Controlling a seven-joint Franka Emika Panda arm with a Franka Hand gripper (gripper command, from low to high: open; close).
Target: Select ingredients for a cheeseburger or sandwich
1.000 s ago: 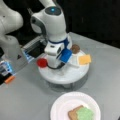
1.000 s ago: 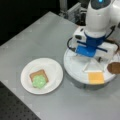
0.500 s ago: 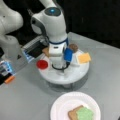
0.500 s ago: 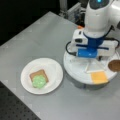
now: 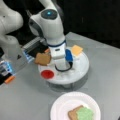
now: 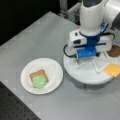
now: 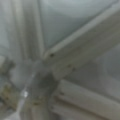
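In both front views, a white round plate (image 5: 60, 110) nearest the camera holds a brown toast square (image 6: 38, 74) under a green lettuce blob (image 6: 39, 81). Behind it, the arm's gripper (image 6: 87, 65) reaches into a white divided round tray (image 5: 82, 68), its fingertips hidden; whether it grips anything cannot be told. The tray shows a red tomato disc (image 5: 47, 74), another toast square (image 5: 42, 58) and a yellow cheese square (image 6: 113, 69).

Toast square (image 6: 37, 74) topped by lettuce blob (image 6: 39, 81) seen on white plate (image 6: 53, 68); gripper (image 6: 88, 63) lowered over round tray (image 6: 85, 75) beside cheese square (image 6: 113, 69).
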